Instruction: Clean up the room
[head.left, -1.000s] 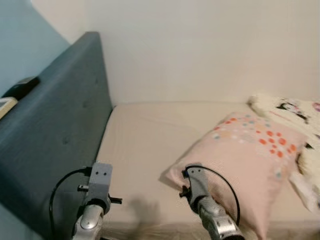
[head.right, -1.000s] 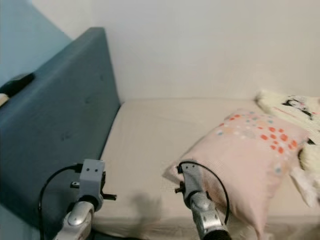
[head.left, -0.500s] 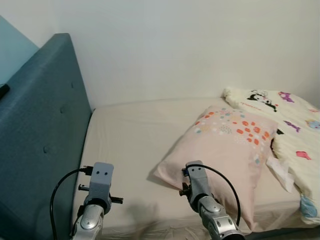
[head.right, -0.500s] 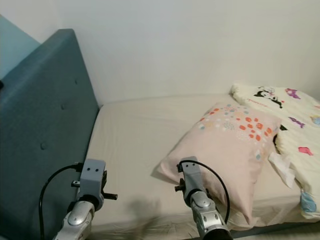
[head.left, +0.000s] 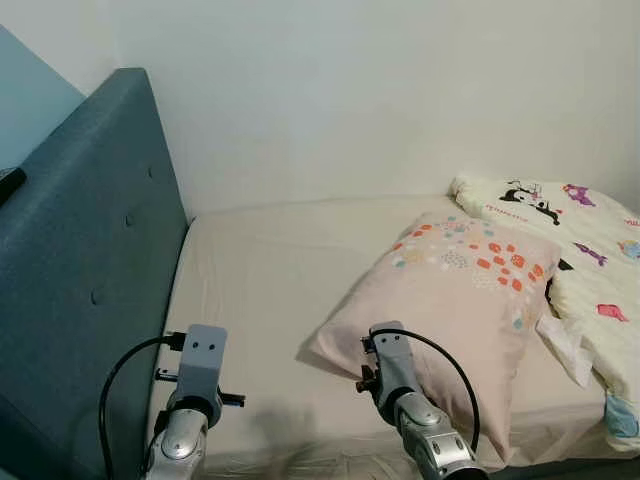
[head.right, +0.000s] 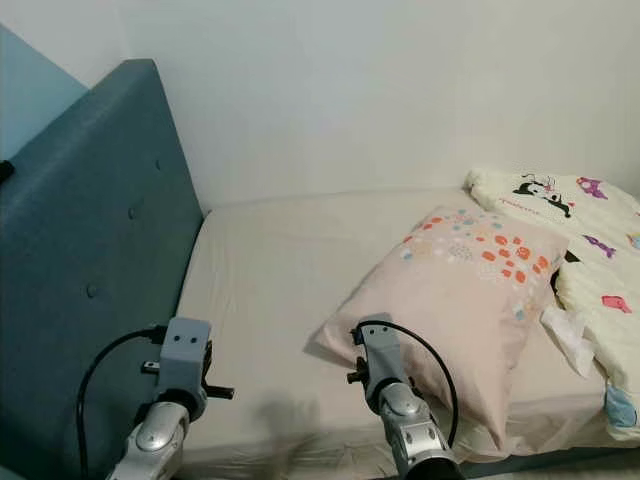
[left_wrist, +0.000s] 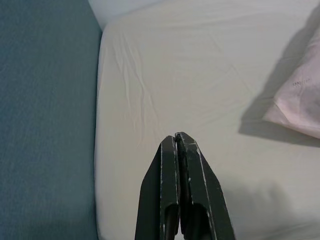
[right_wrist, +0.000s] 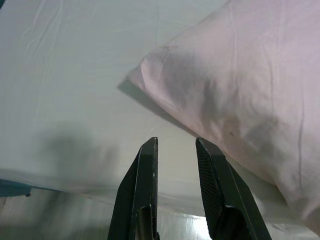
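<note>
Your left tool (left_wrist: 179, 142) has its two black fingers pressed together with nothing between them, and it hangs above the cream sheet of the bed (left_wrist: 200, 75), near the edge where the mattress meets the blue headboard (left_wrist: 45, 110). Your right tool (right_wrist: 176, 150) has its fingers parted with a gap between them and nothing held; it points down at the sheet just beside the near corner of the pink pillow (right_wrist: 240, 85), apart from it.

From your head camera, both silver arms rise from the bottom of the view, the left arm (head.left: 190, 400) over the near edge of the mattress beside the headboard, the right arm (head.left: 400, 395) in front of the pillow's lower corner. The pillow (head.left: 450, 290) lies tilted on the bed, its dotted upper part toward the wall. To its right, a cream quilt (head.left: 590, 250) with cartoon prints lies bunched along the far right side of the bed, touching the pillow's edge. A crumpled white tissue (head.left: 560, 340) lies on the sheet between the pillow and the quilt. A dark object (head.left: 8, 182) rests on top of the headboard at the far left; you cannot tell what it is.
</note>
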